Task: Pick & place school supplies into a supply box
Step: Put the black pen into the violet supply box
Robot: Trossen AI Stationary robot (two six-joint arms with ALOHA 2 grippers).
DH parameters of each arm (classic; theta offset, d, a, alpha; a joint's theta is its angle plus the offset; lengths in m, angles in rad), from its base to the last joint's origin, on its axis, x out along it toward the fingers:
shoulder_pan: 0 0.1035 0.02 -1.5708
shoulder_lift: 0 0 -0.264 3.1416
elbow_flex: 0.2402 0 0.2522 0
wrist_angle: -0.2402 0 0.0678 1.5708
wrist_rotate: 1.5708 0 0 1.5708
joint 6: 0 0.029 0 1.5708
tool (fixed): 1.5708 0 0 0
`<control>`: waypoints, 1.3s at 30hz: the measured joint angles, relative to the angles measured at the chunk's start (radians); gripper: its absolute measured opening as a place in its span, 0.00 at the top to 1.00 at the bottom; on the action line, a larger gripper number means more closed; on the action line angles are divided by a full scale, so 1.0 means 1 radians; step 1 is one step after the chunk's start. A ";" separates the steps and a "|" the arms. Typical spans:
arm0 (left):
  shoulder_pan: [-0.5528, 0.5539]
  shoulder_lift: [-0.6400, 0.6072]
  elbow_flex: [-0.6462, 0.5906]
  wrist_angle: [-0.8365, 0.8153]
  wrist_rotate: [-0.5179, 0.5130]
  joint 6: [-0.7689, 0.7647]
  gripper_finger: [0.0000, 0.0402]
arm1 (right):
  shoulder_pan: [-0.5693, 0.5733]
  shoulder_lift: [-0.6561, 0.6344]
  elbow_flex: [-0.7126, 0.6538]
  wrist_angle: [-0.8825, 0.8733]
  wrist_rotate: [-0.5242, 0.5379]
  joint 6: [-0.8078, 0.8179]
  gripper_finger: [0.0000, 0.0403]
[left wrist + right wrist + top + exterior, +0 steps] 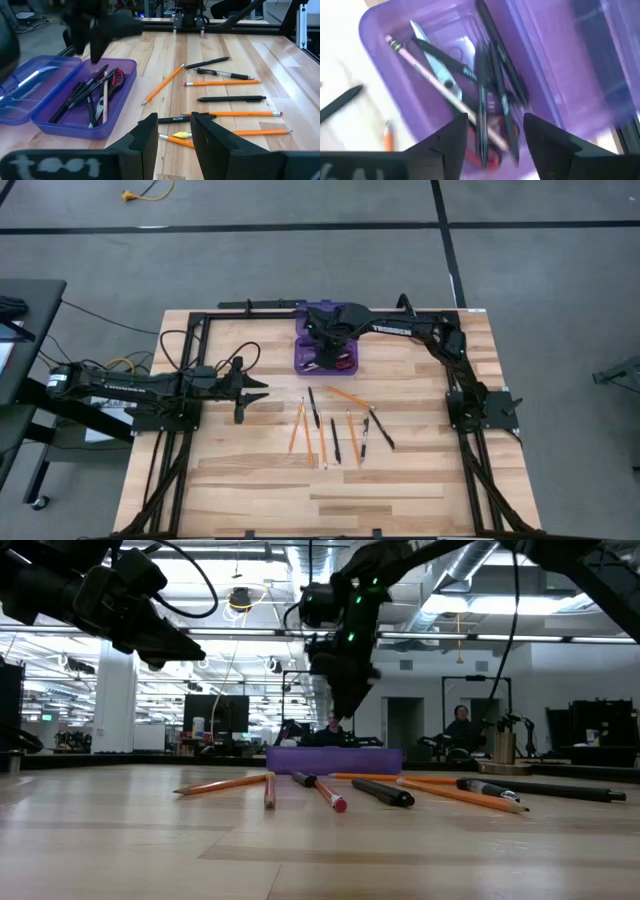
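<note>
Your right pincer point(330, 340) hangs over the purple supply box point(343, 361), which lies open at the far edge of the desk point(420, 490), between the two arms. In the right wrist view its two fingers point(445, 142) stand apart and nothing is between them; the box interior is directly under them. In the low view this pincer is above the box and does not touch it.

Inside the box you can see several dark pens point(75, 97), one pencil point(105, 102) and the red-handled scissors point(116, 79). They lie loosely across each other on the bottom. The lid point(22, 92) is folded open and lies flat beside the tray.

Your left pincer point(252, 393) is on the left side of the desk, well apart from the box, and it points toward the middle. In the left wrist view its fingers point(146, 137) are apart with a gap between them, and they hold nothing.

The other supplies lie on the desk in a loose row, nearer than the box. You can see orange pencils point(296, 427) and black pens point(335, 441), most of them about parallel and a few at an angle. One orange pencil point(346, 394) lies diagonally just near the box.

In the low view, people are visible in the room behind the desk.
</note>
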 joint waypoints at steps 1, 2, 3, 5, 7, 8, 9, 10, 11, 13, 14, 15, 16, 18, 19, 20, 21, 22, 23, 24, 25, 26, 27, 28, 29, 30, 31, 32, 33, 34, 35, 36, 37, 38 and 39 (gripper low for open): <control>0.000 0.000 0.000 -0.002 0.001 0.007 0.73 | 0.002 -0.019 0.000 -0.035 0.000 0.020 0.52; 0.000 0.000 0.000 -0.005 0.003 0.013 0.73 | 0.007 -0.040 0.000 -0.084 0.000 0.036 0.51; 0.000 0.000 0.000 -0.006 0.007 0.017 0.73 | 0.014 -0.059 0.000 -0.124 0.002 0.050 0.51; 0.000 0.000 0.000 -0.007 0.024 0.019 0.73 | 0.037 -0.103 -0.001 -0.189 0.006 0.082 0.51; 0.000 0.000 0.000 -0.005 0.046 0.019 0.73 | 0.073 -0.157 -0.018 -0.246 0.003 0.112 0.52; 0.000 0.000 0.000 -0.005 0.057 0.022 0.73 | 0.091 -0.187 -0.034 -0.259 0.003 0.124 0.53; 0.000 0.000 0.000 -0.005 0.068 0.028 0.73 | 0.110 -0.221 -0.060 -0.271 0.003 0.133 0.54; 0.000 0.000 0.002 -0.008 0.080 0.035 0.73 | 0.131 -0.259 -0.093 -0.283 0.003 0.141 0.55; 0.000 0.004 0.008 -0.018 0.086 0.038 0.73 | 0.152 -0.298 -0.133 -0.285 0.003 0.152 0.56; 0.000 0.015 0.033 -0.046 0.089 0.043 0.73 | 0.191 -0.387 -0.227 -0.273 0.004 0.192 0.58; 0.000 0.025 0.050 -0.058 0.087 0.044 0.73 | 0.209 -0.436 -0.282 -0.268 0.008 0.221 0.59; 0.000 0.036 0.066 -0.072 0.087 0.046 0.73 | 0.228 -0.486 -0.340 -0.248 0.021 0.255 0.60; 0.000 0.050 0.084 -0.091 0.087 0.053 0.73 | 0.248 -0.537 -0.403 -0.217 0.036 0.290 0.61; 0.000 0.088 0.122 -0.120 0.087 0.075 0.73 | 0.286 -0.643 -0.540 -0.143 0.065 0.362 0.62; 0.000 0.111 0.142 -0.136 0.087 0.088 0.73 | 0.305 -0.694 -0.608 -0.097 0.076 0.400 0.62; 0.000 0.134 0.163 -0.154 0.088 0.101 0.73 | 0.322 -0.742 -0.678 -0.043 0.087 0.440 0.63; 0.000 0.160 0.188 -0.181 0.092 0.117 0.73 | 0.341 -0.786 -0.745 0.008 0.093 0.476 0.63; 0.000 0.193 0.214 -0.203 0.102 0.137 0.73 | 0.361 -0.826 -0.812 0.056 0.098 0.510 0.63; 0.000 0.227 0.243 -0.231 0.113 0.160 0.73 | 0.380 -0.860 -0.873 0.105 0.107 0.537 0.63; 0.000 0.259 0.270 -0.262 0.124 0.189 0.73 | 0.399 -0.890 -0.927 0.149 0.108 0.560 0.63; 0.000 0.296 0.300 -0.290 0.139 0.217 0.73 | 0.420 -0.915 -0.980 0.193 0.108 0.578 0.63; 0.000 0.335 0.334 -0.320 0.154 0.247 0.73 | 0.439 -0.935 -1.025 0.231 0.109 0.595 0.63; 0.000 0.371 0.366 -0.353 0.165 0.280 0.73 | 0.457 -0.950 -1.065 0.263 0.110 0.612 0.63; 0.000 0.411 0.401 -0.389 0.172 0.314 0.73 | 0.474 -0.959 -1.098 0.292 0.112 0.621 0.63; 0.000 0.448 0.434 -0.425 0.179 0.353 0.73 | 0.490 -0.963 -1.126 0.325 0.114 0.631 0.63; -0.001 0.483 0.464 -0.455 0.182 0.392 0.73 | 0.506 -0.966 -1.149 0.341 0.122 0.638 0.63; 0.000 0.522 0.495 -0.477 0.181 0.429 0.73 | 0.522 -0.967 -1.168 0.347 0.136 0.639 0.63; -0.001 0.559 0.525 -0.486 0.172 0.462 0.73 | 0.535 -0.963 -1.183 0.360 0.150 0.639 0.63; -0.001 0.594 0.555 -0.492 0.156 0.492 0.73 | 0.549 -0.961 -1.196 0.369 0.163 0.639 0.63; 0.000 0.629 0.586 -0.500 0.138 0.524 0.73 | 0.561 -0.960 -1.210 0.368 0.173 0.639 0.63; 0.000 0.666 0.619 -0.508 0.117 0.555 0.73 | 0.571 -0.953 -1.218 0.369 0.185 0.640 0.64; 0.000 0.704 0.651 -0.521 0.096 0.586 0.73 | 0.579 -0.946 -1.224 0.380 0.190 0.640 0.64; 0.000 0.743 0.686 -0.546 0.078 0.610 0.73 | 0.586 -0.945 -1.230 0.380 0.190 0.640 0.64; 0.000 0.785 0.724 -0.571 0.065 0.631 0.73 | 0.594 -0.947 -1.235 0.379 0.190 0.640 0.64; 0.000 0.822 0.763 -0.593 0.055 0.650 0.73 | 0.602 -0.947 -1.240 0.385 0.190 0.640 0.65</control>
